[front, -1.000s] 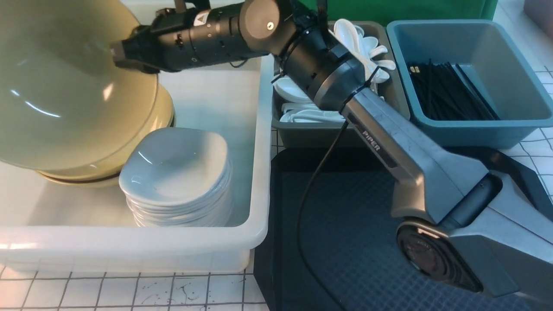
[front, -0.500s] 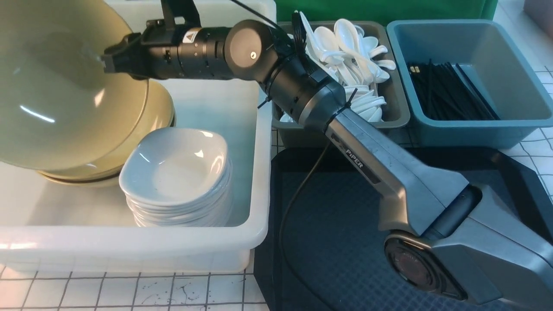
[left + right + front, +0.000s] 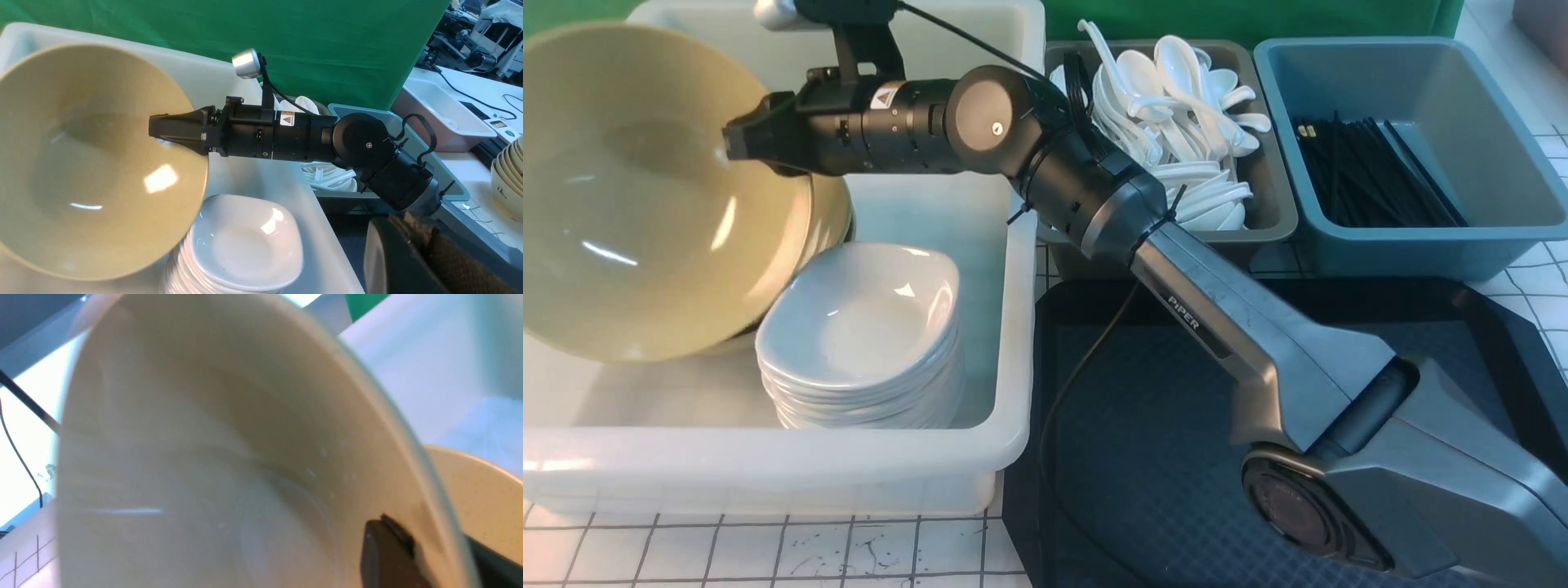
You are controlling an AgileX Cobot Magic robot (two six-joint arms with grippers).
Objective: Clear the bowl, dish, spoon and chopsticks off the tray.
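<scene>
Reaching out over the white tub (image 3: 1013,343), my right claw (image 3: 737,140) sits at the rim of the bowl (image 3: 637,245), one finger (image 3: 384,555) showing inside the rim in the right wrist view. Claw looks nearly closed across the rim, though I cannot tell if it truly has hold of the bowl or has just let go.

Bowl is tilted, mouth toward me, low edge down in the tub against the olive bowls (image 3: 829,216) stacked behind and below the claw. Stack of white dishes (image 3: 862,343) stands just beneath the claw, beside the bowl, touching or nearly so.

Back along the arm from the claw: tray (image 3: 1176,457), lying under the arm's elbow; what shows of it is bare. Grey bin of spoons (image 3: 1176,131) and blue bin of chopsticks (image 3: 1372,171) beyond it.

Left claw closed, at the lower right of the left wrist view.
</scene>
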